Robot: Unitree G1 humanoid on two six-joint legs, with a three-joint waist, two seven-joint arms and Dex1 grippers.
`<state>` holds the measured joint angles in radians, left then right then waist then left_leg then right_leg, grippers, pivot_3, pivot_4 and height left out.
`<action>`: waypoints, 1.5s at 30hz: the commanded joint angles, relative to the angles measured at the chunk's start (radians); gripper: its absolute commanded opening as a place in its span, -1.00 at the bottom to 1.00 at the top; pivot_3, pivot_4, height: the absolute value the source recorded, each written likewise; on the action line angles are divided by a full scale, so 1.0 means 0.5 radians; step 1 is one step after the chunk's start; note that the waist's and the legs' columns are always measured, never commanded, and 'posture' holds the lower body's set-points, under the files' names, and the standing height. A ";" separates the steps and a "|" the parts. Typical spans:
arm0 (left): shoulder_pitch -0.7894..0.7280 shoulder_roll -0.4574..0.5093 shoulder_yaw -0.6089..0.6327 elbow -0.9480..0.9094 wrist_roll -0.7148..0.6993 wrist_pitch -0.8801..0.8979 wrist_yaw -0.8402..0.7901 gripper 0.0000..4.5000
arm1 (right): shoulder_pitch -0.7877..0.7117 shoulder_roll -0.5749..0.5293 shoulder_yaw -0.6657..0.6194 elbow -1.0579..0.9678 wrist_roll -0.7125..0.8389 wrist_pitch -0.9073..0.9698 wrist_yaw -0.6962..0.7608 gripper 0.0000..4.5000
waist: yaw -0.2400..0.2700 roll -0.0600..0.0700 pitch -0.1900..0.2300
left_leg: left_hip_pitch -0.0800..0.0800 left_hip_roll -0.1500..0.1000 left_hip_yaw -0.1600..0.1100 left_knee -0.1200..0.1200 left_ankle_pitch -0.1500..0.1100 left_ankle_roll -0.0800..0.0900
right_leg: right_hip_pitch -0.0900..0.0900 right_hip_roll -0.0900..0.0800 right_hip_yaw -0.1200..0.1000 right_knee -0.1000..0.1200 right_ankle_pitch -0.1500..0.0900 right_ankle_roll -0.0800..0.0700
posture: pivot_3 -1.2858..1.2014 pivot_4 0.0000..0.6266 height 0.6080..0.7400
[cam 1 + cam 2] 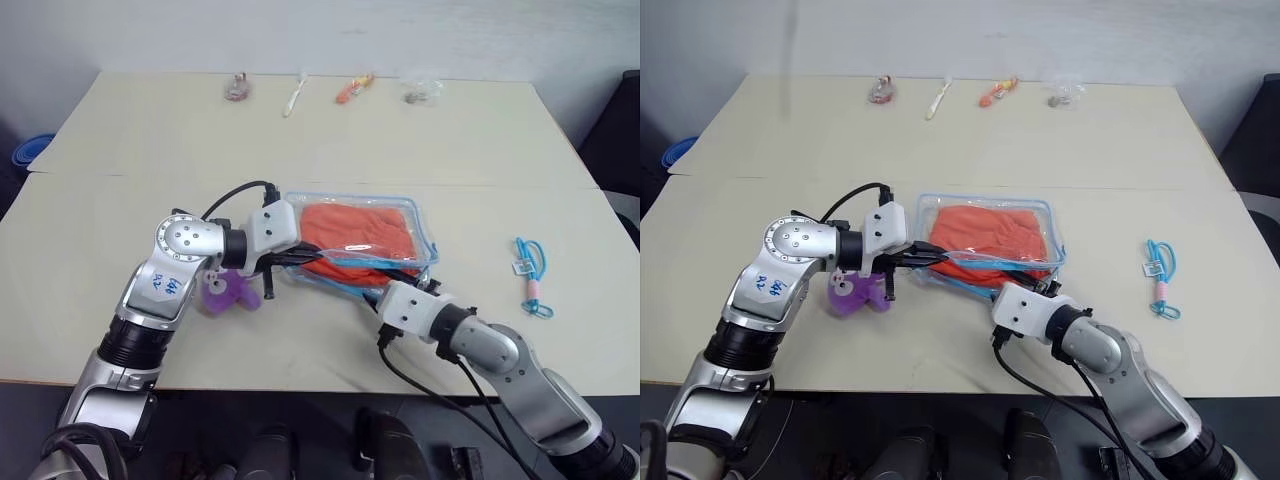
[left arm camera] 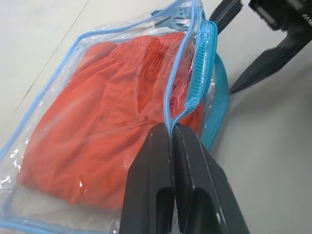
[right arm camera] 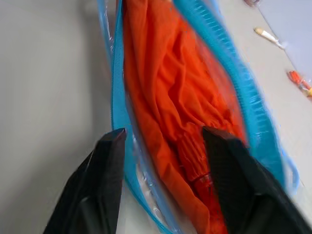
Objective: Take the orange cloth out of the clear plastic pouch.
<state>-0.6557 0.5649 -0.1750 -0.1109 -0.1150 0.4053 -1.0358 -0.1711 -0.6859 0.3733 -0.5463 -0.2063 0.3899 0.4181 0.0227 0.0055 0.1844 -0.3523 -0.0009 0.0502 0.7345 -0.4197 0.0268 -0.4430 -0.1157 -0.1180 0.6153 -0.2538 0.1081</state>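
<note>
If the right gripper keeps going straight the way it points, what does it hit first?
Most likely the orange cloth at the open mouth of the clear plastic pouch. The right gripper stands open, one finger outside the blue rim, one over the cloth. Depth is unclear, so the rim might touch first.

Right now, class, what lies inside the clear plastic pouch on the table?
The orange cloth, folded and wrinkled, lies inside the clear plastic pouch, seen through its transparent wall and open zipper mouth. Anything beneath the cloth is covered and cannot be seen.
</note>
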 commanded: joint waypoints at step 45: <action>0.004 0.018 0.017 -0.167 -0.147 0.119 0.077 -1.00 | -0.498 0.490 0.148 1.138 -0.837 -0.592 -0.130 -0.86 | -0.049 0.000 -0.003 | 0.004 0.002 -0.008 0.000 0.002 -0.004 | 0.004 -0.001 0.000 0.002 0.000 -0.001 | 0.03 -0.52 1.00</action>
<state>-0.6552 0.5684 -0.1768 -0.1562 -0.1692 0.4796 -0.9971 -0.4509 -0.4286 0.4492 -0.0044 -0.6168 0.0853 0.3343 -0.0016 0.0055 0.1830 -0.3503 0.0001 0.0462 0.7346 -0.4187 0.0250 -0.4410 -0.1161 -0.1179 0.6166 -0.2540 0.1077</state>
